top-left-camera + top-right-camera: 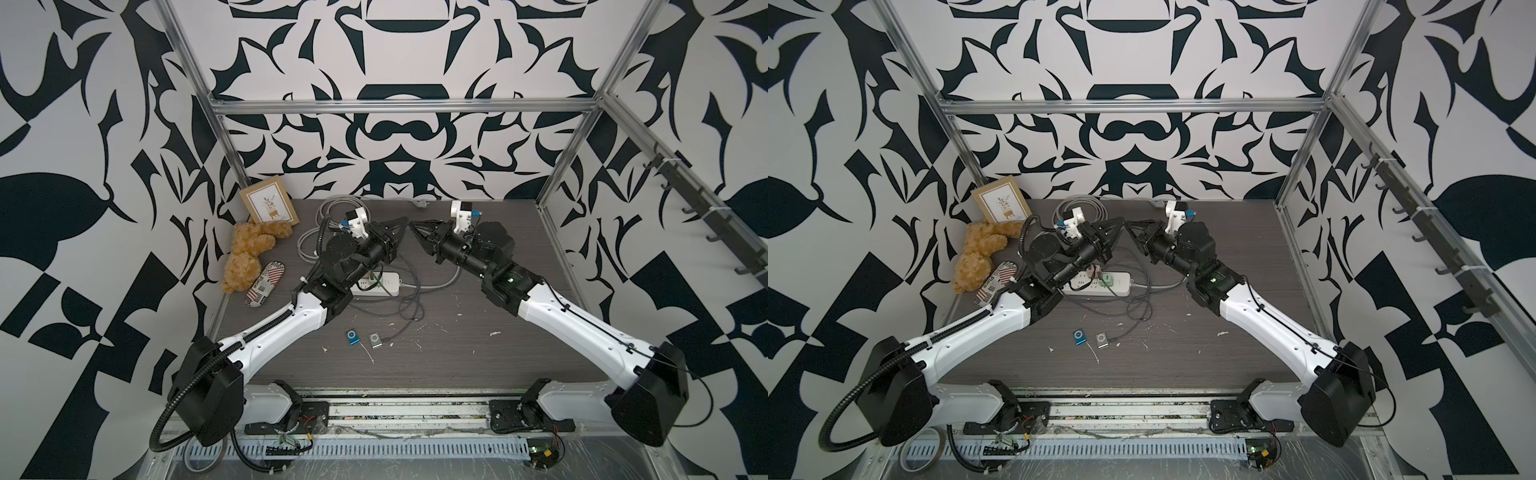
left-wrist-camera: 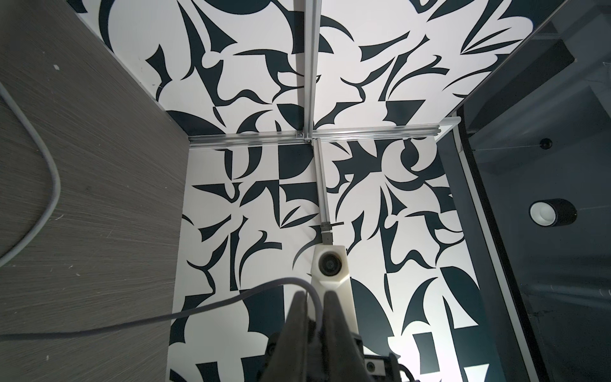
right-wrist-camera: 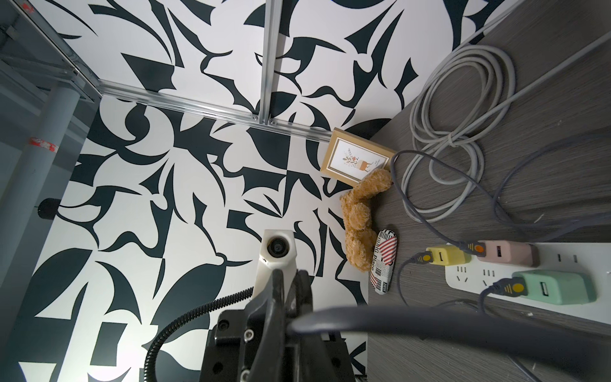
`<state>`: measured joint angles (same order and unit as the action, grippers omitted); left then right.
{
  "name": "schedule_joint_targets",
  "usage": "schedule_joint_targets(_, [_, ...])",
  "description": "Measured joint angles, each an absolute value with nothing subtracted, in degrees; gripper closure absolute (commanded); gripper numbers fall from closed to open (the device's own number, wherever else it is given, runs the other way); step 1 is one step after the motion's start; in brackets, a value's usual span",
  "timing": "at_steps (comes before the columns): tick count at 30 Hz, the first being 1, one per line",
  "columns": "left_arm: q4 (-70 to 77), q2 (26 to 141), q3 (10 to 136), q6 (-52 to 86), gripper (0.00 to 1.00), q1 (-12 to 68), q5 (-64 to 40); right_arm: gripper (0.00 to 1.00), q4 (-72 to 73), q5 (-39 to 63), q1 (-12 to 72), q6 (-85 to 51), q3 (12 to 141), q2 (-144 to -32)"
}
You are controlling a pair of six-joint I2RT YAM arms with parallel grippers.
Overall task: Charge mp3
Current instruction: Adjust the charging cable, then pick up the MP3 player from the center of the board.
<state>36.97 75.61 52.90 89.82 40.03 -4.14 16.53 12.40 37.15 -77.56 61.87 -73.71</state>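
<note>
My left fingers [image 1: 401,226] and right fingers [image 1: 417,232], tips almost meeting, both pinch a cable [image 2: 231,299]. The blue mp3 [image 1: 352,337] and silver mp3 [image 1: 375,340] lie on the surface [image 1: 478,353], well away.

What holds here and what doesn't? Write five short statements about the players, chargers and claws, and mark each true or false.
1. A blue player and a silver player lie side by side on the table. True.
2. The left claw is open and empty. False: it is shut on a cable.
3. Three chargers sit in the power strip. True.
4. The teddy bear lies between the two players. False: it lies by the wall on the left arm's side, below the picture.
5. The right claw holds the blue player. False: the blue player lies on the table, untouched.
</note>
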Motion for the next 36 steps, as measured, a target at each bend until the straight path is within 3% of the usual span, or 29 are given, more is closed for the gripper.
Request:
schedule_joint_targets(1, [37.28,75.61,52.8,90.0,0.5,40.03,-4.34,1.0,16.69,12.38,37.17,-77.41,61.87,-73.69])
schedule_joint_targets(2, [37.65,75.57,52.49,90.13,0.38,40.16,-4.97,1.0,16.8,12.38,37.15,-77.17,61.87,-73.69])
schedule_joint_targets(6, [32.53,72.16,49.8,89.52,0.18,38.5,-7.31,1.0,15.0,12.6,37.1,-75.11,61.78,-73.01])
schedule_joint_targets(8, [19.62,66.13,49.8,86.76,0.1,33.87,-8.01,1.0,12.36,12.8,37.08,-73.36,61.17,-71.22])
schedule_joint_targets(14, [-26.28,52.82,67.59,71.09,0.14,22.26,-4.43,1.0,-0.67,12.86,36.71,-65.25,61.34,-63.37])
schedule_joint_targets(16, [-35.9,52.34,72.12,66.17,0.22,22.65,-6.35,1.0,-4.27,12.88,36.51,-62.59,62.35,-62.19])
schedule_joint_targets(21, [-54.57,57.3,65.73,60.07,0.23,33.34,-9.37,1.0,-8.86,13.52,36.12,-58.52,63.26,-62.26])
schedule_joint_targets(27, [-58.98,64.88,50.5,59.9,0.29,38.06,-13.41,1.0,-10.13,14.87,36.03,-56.84,63.33,-64.71])
schedule_joint_targets(36, [-51.48,72.97,47.27,60.25,0.38,37.32,-11.49,1.0,-10.48,16.49,36.03,-56.34,63.57,-64.9])
